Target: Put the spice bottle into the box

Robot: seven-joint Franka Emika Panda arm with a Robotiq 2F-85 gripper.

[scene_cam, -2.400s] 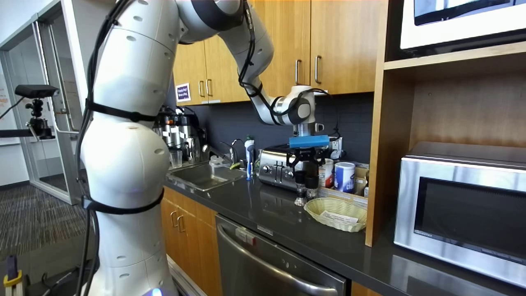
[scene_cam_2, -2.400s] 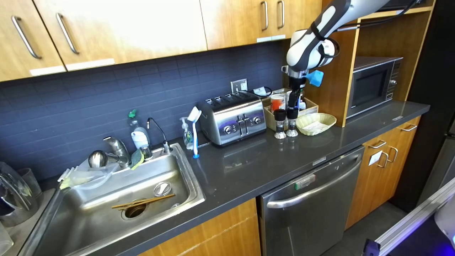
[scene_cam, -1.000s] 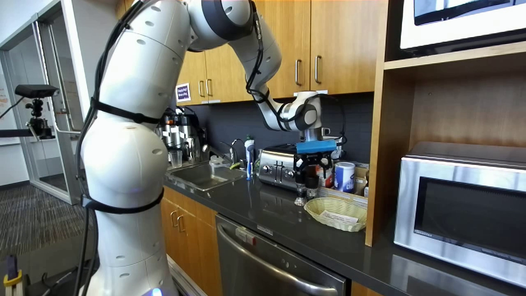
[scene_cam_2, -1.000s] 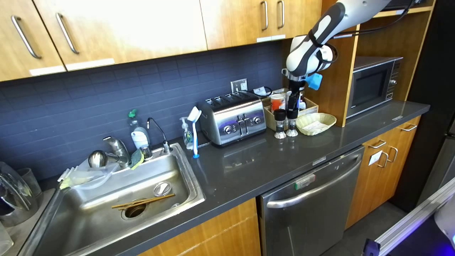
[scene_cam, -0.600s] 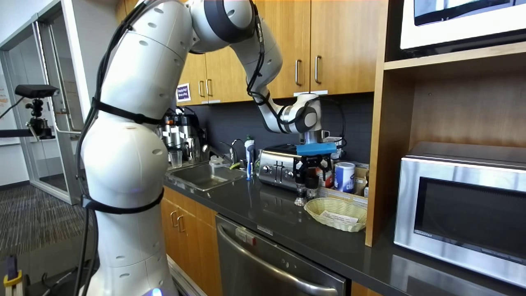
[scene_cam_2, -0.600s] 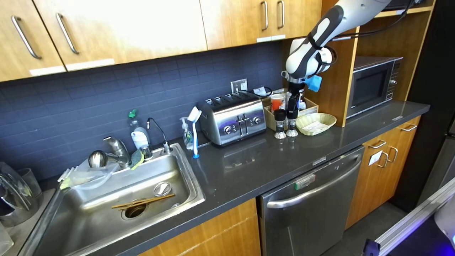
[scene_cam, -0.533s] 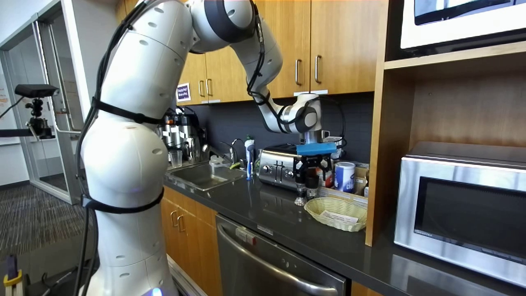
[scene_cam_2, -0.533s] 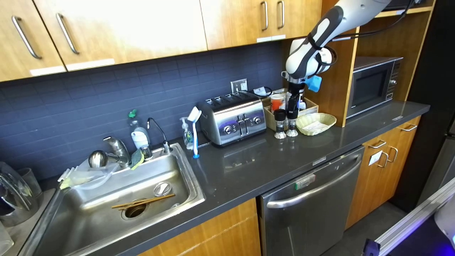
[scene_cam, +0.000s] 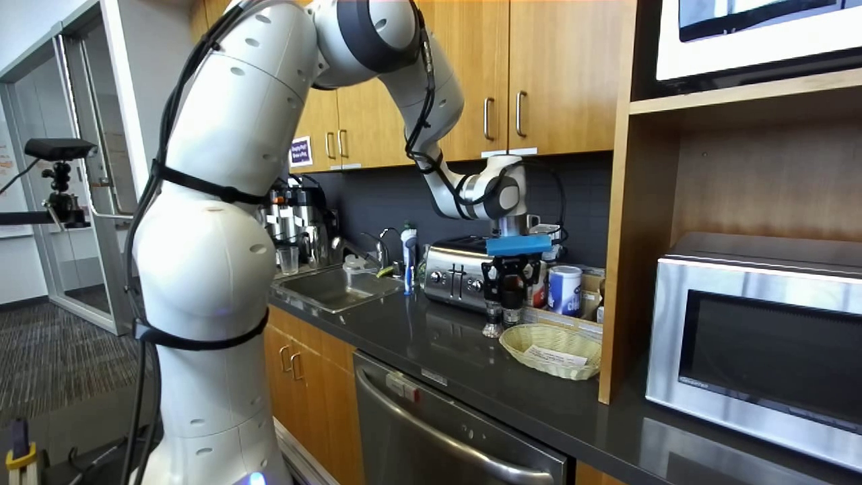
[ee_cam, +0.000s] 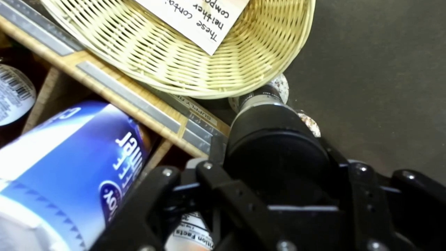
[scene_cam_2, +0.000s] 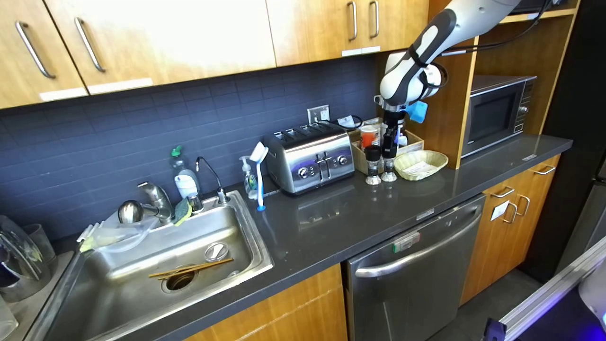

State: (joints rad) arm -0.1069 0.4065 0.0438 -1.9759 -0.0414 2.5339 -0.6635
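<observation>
Moved since half a second ago: gripper (ee_cam: 275,153), its jaws drawn in and now narrow round the black top of a spice bottle (scene_cam_2: 388,166), holding it. Robot arm (scene_cam: 215,249) slightly lower than a second back, reaching over the dark, glossy counter (scene_cam_2: 322,227). Clock bearings below are from the held bottle, as it stands in an exterior view. Metal sink (scene_cam_2: 123,293) at eight o'clock, well apart. Silver microwave (scene_cam_2: 494,116) at two o'clock. Long toaster (scene_cam_2: 312,158) at nine o'clock. Low wooden holder (scene_cam_2: 358,161) at twelve o'clock, close behind. Pale wicker basket (scene_cam_2: 409,175) at three o'clock, just beside the held bottle (whether the rim touches it, cannot tell). Standing in the holder, a blue can (ee_cam: 69,153) and a red can (scene_cam_2: 369,136); the blue one shows toward nine o'clock in the wrist view. Held bottle upright on the counter, outside the basket. Second black-topped bottle (scene_cam_2: 373,168), a look-alike, upright at nine o'clock, just beside. Paper slip (ee_cam: 205,24) in the basket, handwriting upside down in the wrist view; "These" and "neither" legible, upper part cut by the frame edge.
</observation>
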